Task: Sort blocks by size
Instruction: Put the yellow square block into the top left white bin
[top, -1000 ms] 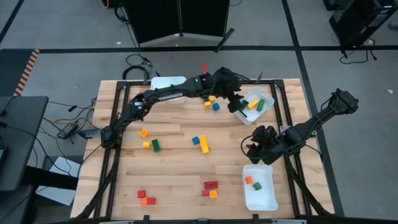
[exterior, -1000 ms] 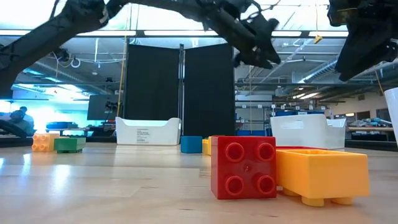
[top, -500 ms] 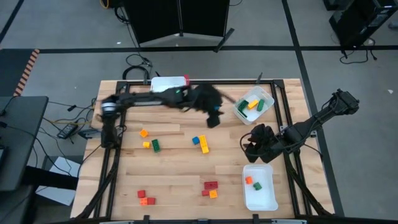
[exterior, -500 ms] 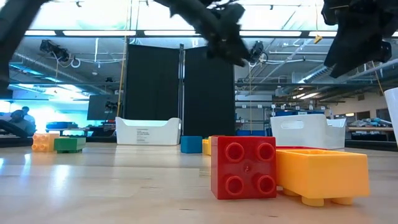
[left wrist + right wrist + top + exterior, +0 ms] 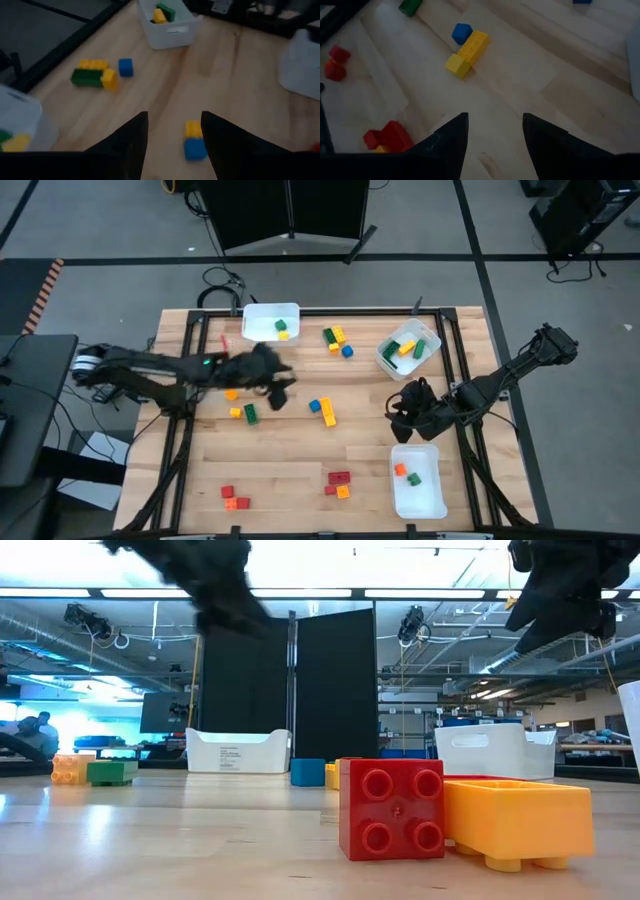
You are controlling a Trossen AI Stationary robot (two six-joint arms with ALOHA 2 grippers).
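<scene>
The small coloured plastic blocks point(image 5: 323, 409) are lying scattered across the wooden table point(image 5: 300, 470), some sitting in the three white plastic bins point(image 5: 270, 321), none gripped. The left gripper point(image 5: 277, 385), a second ago over the far right bin, is now hanging left of centre above the orange and green blocks, fingers parted and empty. The right gripper point(image 5: 403, 412) is still hovering released, barely shifted leftward.
</scene>
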